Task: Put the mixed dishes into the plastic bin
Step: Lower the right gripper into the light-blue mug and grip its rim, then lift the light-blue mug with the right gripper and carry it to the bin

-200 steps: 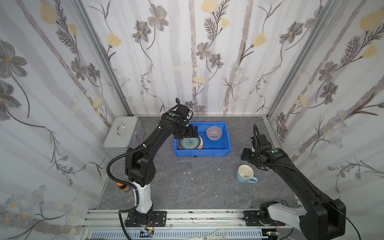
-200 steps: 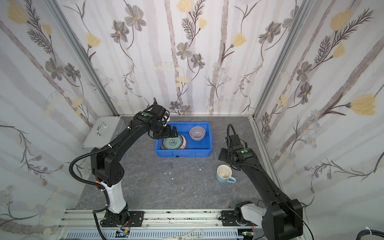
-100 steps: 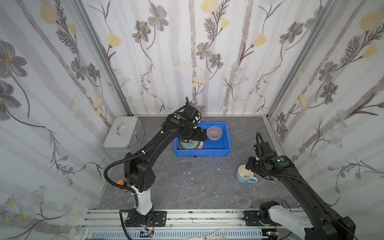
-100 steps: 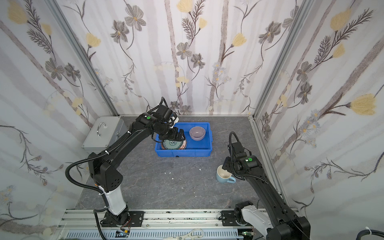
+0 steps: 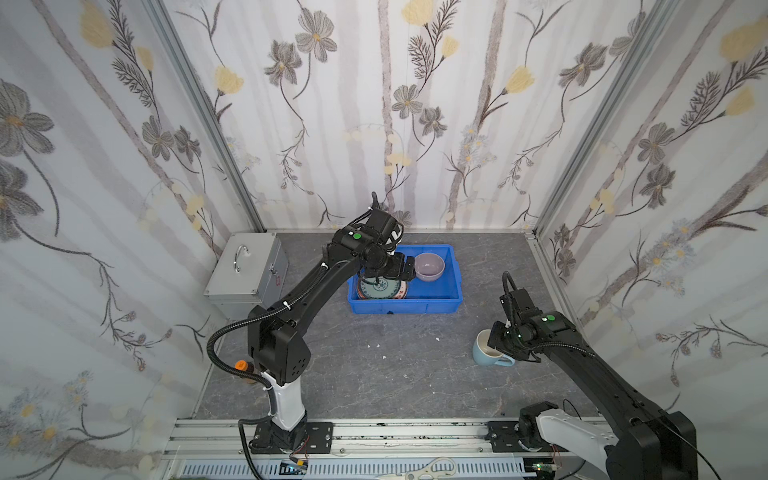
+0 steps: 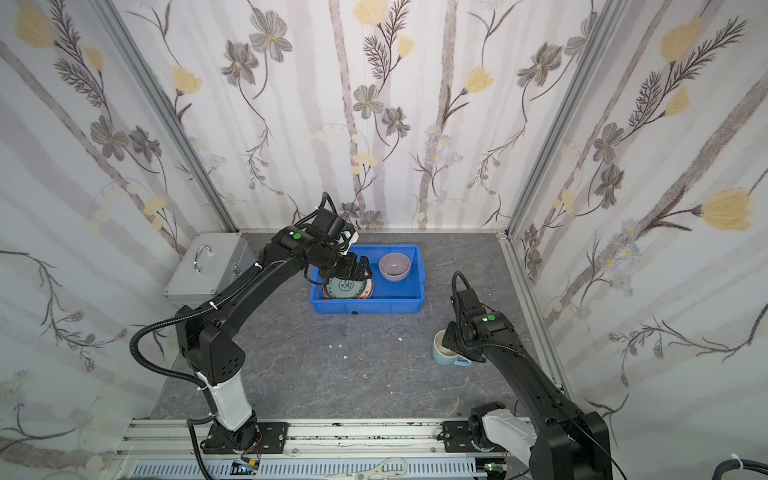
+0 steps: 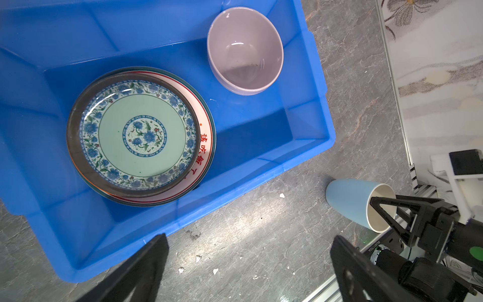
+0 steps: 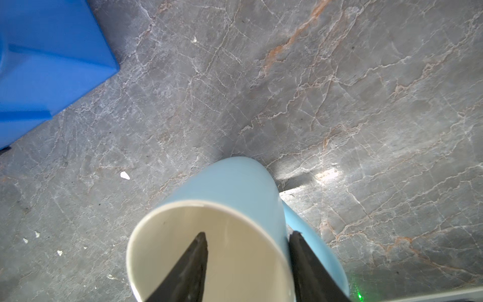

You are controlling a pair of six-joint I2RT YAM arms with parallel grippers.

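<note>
**A:** What fills the scene?

**B:** A grey, marble-look table [image 5: 374,386] between floral-papered walls. Two black robot arms rise from a rail along its near edge.

**A:** What is the largest thing on it?

**B:** A blue plastic bin [image 5: 403,305] toward the back, seen in both top views [image 6: 368,305]. A silver case [image 5: 249,270] with a handle sits to its left, apart from it.

**A:** What is in the bin?

**B:** In its left half, a patterned plate [image 7: 136,136], teal with blue flowers, lies on a white plate [image 7: 202,146] with a dark rim and red lettering. A lilac bowl [image 7: 245,49] stands upright beside them in the far right part, not touching them.

**A:** Where are the grippers?

**B:** The left gripper [image 5: 401,270] hangs over the bin, above the plates. Its jaws are spread wide and hold nothing. The right gripper [image 8: 248,251] is down at a pale-blue mug [image 5: 484,353].

**A:** Is the mug gripped?

**B:** The mug stands upright on the table, well apart from the bin and nearer its front right corner. One finger is inside the cream interior and one is outside, next to the handle. The jaws are parted, with a gap between the inner finger and the wall.

**A:** Anything smaller?

**B:** A brown bottle [image 5: 243,368] with an orange cap stands by the left arm's base. A few white chips [image 5: 376,345] lie on the table.
</note>
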